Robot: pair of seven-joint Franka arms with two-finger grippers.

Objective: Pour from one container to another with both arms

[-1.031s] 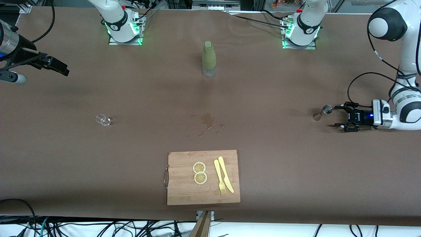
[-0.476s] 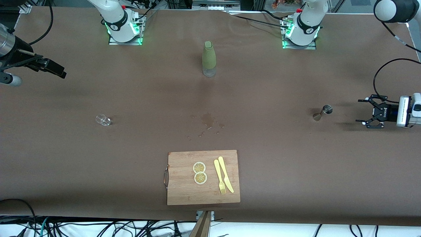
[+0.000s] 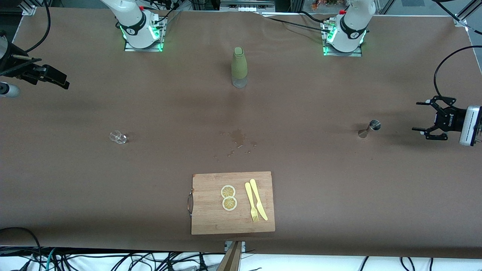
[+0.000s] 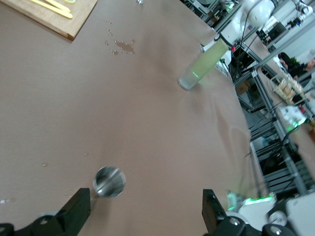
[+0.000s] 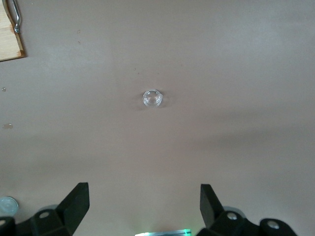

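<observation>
Stretching across the scene, the brown-covered counter (image 3: 339, 180) carries a rectangular wooden cutting board (image 3: 211, 222) at the edge nearest the front camera, with two round lemon slices (image 3: 229, 197), a yellow plastic fork (image 3: 251, 202) and a yellow plastic knife (image 3: 258, 199) on it. An upright olive-green bottle with a clear base (image 3: 239, 67) stands midway between the arm bases. The left gripper (image 3: 427, 118) hangs over the left arm's end of the counter, fingers spread and empty, near a small steel jigger (image 3: 368, 128). The right gripper (image 3: 52, 77) is over the right arm's end, fingers apart in its wrist view, well apart from a small clear glass (image 3: 118, 137). Spilled brown drops (image 3: 238, 139) mark the middle.
</observation>
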